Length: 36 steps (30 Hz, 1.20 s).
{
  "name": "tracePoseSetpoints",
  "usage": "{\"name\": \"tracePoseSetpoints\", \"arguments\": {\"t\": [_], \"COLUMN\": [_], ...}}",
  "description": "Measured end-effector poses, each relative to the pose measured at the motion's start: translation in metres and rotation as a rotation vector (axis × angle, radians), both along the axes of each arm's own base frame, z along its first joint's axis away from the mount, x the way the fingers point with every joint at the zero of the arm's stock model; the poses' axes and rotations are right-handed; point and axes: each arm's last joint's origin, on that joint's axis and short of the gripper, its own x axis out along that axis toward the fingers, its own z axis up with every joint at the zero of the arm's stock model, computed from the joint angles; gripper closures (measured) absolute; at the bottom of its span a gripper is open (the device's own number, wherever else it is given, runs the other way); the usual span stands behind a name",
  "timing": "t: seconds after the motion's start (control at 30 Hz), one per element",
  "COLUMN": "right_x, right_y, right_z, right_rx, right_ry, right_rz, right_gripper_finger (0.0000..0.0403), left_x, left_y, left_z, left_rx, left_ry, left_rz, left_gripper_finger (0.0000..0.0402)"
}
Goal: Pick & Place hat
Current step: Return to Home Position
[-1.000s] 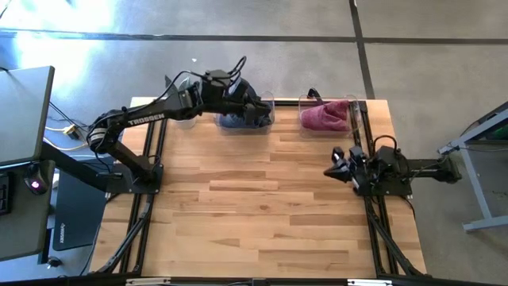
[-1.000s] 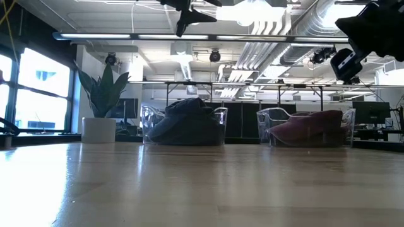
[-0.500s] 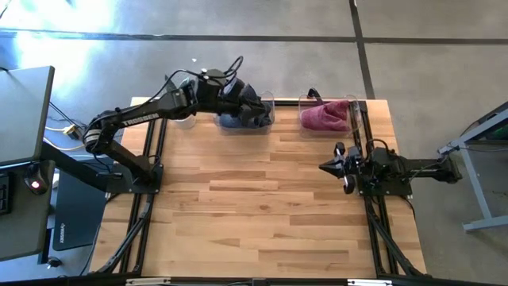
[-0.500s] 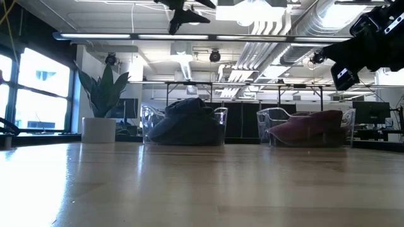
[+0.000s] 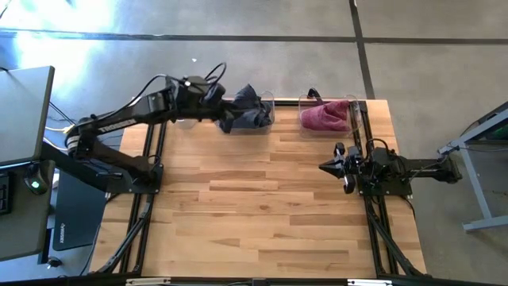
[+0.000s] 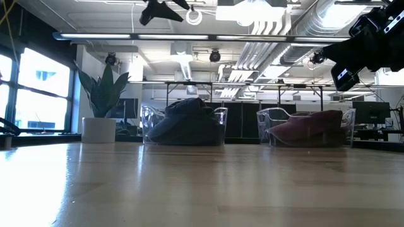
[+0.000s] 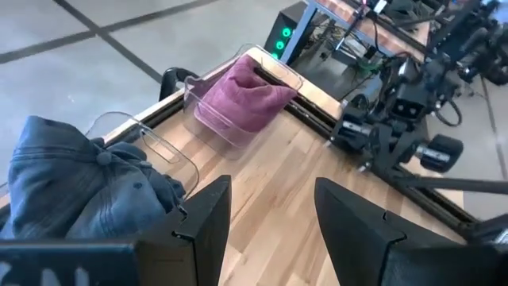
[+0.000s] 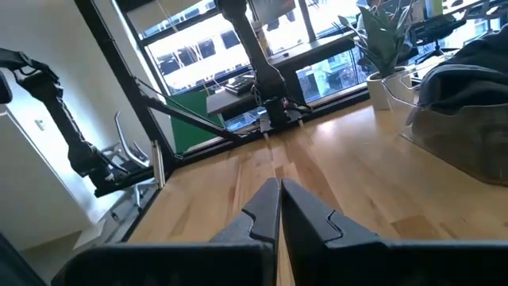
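A dark blue-grey hat (image 5: 248, 113) lies heaped in a clear bin (image 5: 268, 102) at the table's far edge; it also shows in the left wrist view as the dark hat (image 7: 75, 179). A maroon hat (image 5: 327, 116) fills a second clear bin to its right. My left gripper (image 5: 224, 107) hovers open, high above the left part of the dark hat's bin, its fingers (image 7: 208, 214) touching nothing. My right gripper (image 5: 324, 167) is shut and empty, held above the table's right side, in front of the maroon hat's bin.
Both bins stand side by side along the far edge, the dark hat's bin (image 6: 184, 126) left of the maroon hat's bin (image 6: 309, 129). Bare wooden tabletop (image 5: 254, 214) stretches from the bins to the near edge. A potted plant (image 6: 101, 104) stands on the table's far left corner.
My left gripper has drawn back toward the table's left, still over the left part of the dark hat's bin, uncovering more of the hat in the high view. My right gripper shifted slightly toward the table's left and dipped, then stayed still. Neither hat moved.
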Motion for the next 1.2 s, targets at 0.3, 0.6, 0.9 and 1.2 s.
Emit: {"name": "tracePoseSetpoints", "arguments": {"t": [0.3, 0.6, 0.9, 1.2], "right_x": [-0.001, -0.002, -0.002, -0.002], "right_y": [-0.011, -0.013, -0.013, -0.013], "right_z": [0.006, 0.006, 0.005, 0.005], "right_rx": [0.018, 0.022, 0.021, 0.021], "right_ry": [-0.064, -0.060, -0.056, -0.056], "right_rz": [-0.365, -0.448, -0.437, -0.436], "right_gripper_finger": [0.0391, 0.0391, 0.0391, 0.0391], "left_x": [-0.023, -0.042, -0.031, -0.036], "left_y": [-0.037, -0.065, -0.070, -0.068], "left_z": [-0.034, -0.048, -0.064, -0.075], "left_rx": [0.075, 0.104, 0.037, 0.183], "left_ry": [-0.011, -0.173, -0.080, -0.064], "left_rz": [0.022, -0.053, -0.212, -0.211], "left_gripper_finger": [0.0223, 0.0223, 0.0223, 0.0223]}}
